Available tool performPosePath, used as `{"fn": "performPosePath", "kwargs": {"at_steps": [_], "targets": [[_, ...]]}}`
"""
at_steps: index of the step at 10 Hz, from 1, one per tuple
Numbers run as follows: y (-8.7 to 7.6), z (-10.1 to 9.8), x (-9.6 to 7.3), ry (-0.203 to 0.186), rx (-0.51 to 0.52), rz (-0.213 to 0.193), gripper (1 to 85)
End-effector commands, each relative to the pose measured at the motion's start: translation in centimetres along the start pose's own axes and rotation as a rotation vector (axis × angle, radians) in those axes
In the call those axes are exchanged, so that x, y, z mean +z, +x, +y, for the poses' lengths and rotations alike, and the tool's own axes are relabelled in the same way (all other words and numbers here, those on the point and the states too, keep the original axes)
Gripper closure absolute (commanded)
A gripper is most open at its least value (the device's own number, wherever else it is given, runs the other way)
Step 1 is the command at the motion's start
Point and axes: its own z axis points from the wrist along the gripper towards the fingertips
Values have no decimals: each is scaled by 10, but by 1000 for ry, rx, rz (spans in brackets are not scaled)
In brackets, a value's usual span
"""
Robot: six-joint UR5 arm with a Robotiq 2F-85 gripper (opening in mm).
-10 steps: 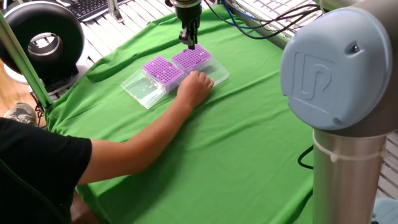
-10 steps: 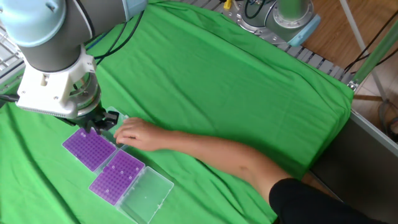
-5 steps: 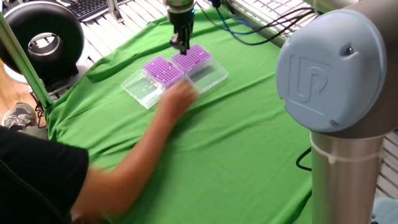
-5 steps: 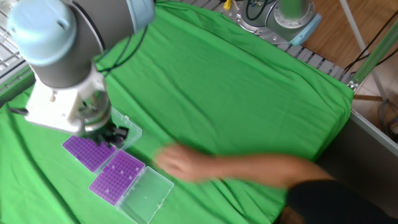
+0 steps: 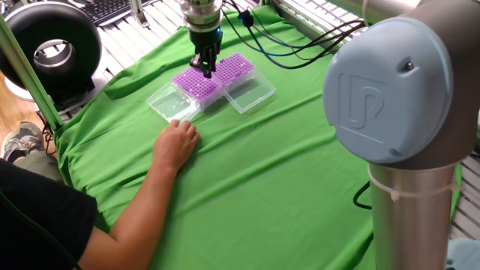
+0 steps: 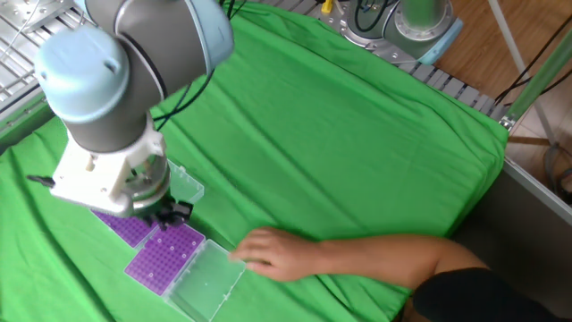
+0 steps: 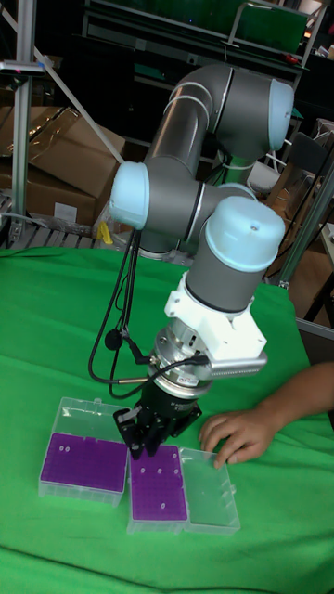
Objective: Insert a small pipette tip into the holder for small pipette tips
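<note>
Two purple racks in clear boxes sit side by side on the green cloth. My gripper [image 5: 204, 64] [image 6: 166, 215] [image 7: 141, 440] hangs just above the rack nearer the person [image 5: 195, 82] [image 6: 166, 258] [image 7: 156, 483], at the edge next to the other rack [image 5: 235, 67] [image 7: 85, 461]. That other rack [image 6: 125, 229] is partly hidden by the wrist. The holder for small pipette tips is one of these two alike racks; which one I cannot tell. The fingers are drawn close together. The small pipette tip is too small to make out between them.
Both clear hinged lids [image 5: 171, 103] [image 5: 251, 91] lie open flat beside their racks. A person's hand [image 5: 177, 142] [image 6: 266, 254] [image 7: 234, 432] rests with its fingertips touching the edge of the nearer lid. Cables [image 5: 300, 34] trail behind the boxes.
The gripper moved from over the farther rack to over the rack nearer the person. The person's hand moved from the farther box's lid to the edge of the nearer box's lid.
</note>
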Motion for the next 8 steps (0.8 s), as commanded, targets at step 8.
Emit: {"fn": "performPosePath", "kwargs": {"at_steps": [8], "targets": [[-11, 9, 16, -43, 24, -37, 593]]}}
